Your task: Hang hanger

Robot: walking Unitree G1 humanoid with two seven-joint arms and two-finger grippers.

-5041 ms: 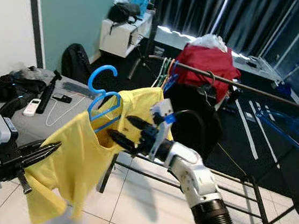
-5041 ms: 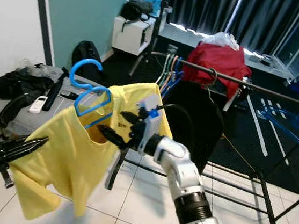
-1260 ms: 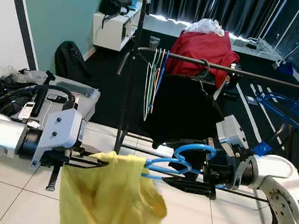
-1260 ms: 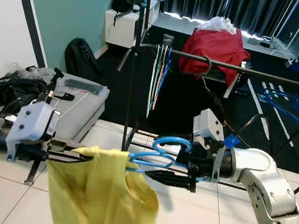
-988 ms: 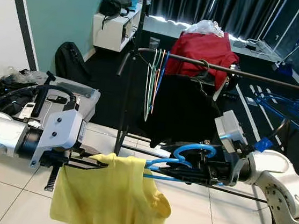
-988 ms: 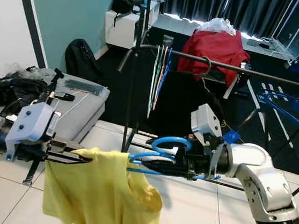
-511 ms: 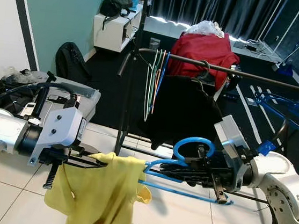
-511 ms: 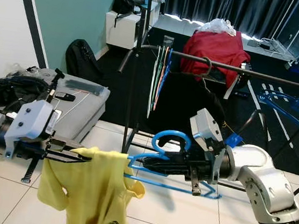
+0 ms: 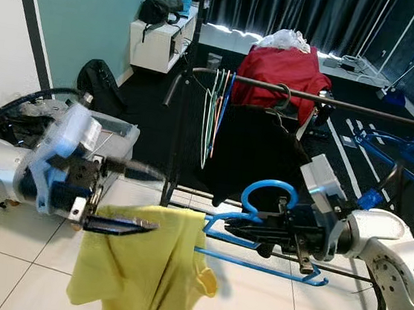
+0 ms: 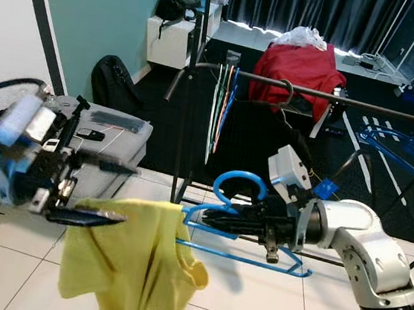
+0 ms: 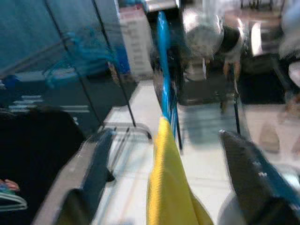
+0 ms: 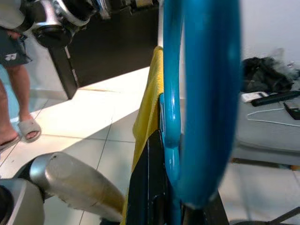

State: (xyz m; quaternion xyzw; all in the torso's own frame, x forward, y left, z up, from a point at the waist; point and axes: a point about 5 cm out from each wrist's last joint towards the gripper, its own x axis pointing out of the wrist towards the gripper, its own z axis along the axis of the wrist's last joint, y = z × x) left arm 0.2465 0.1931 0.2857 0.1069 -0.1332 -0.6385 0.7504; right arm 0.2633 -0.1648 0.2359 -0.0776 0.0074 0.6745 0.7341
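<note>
Left eye view: right claw [image 9: 232, 227] clamped on the neck of a blue hanger [image 9: 260, 243], hook curling up at 12 o'clock from the fingers, triangle frame lying nearly flat. A yellow shirt [image 9: 142, 267] hangs off the hanger's end at 9 o'clock, drooping toward the tiled floor [image 9: 249, 309]. Left claw [image 9: 124, 196], motion-blurred, fingers spread wide, lower finger just over the shirt's top edge. Clothes rack [image 9: 325, 101] behind, at 12 o'clock, carrying a black garment [image 9: 255, 157] and thin hangers [image 9: 216, 111].

Right eye view: same layout; a red bag [image 10: 298, 76] sits beyond the rack.

Left wrist view: blurred; both black fingers [image 11: 91, 168] well apart, yellow shirt edge between them, blue hanger running away beyond.

Right wrist view: hanger hook close up, gripped by the fingers; shirt beyond. A person's leg [image 12: 21, 112] in a sandal stands on the tiles.
</note>
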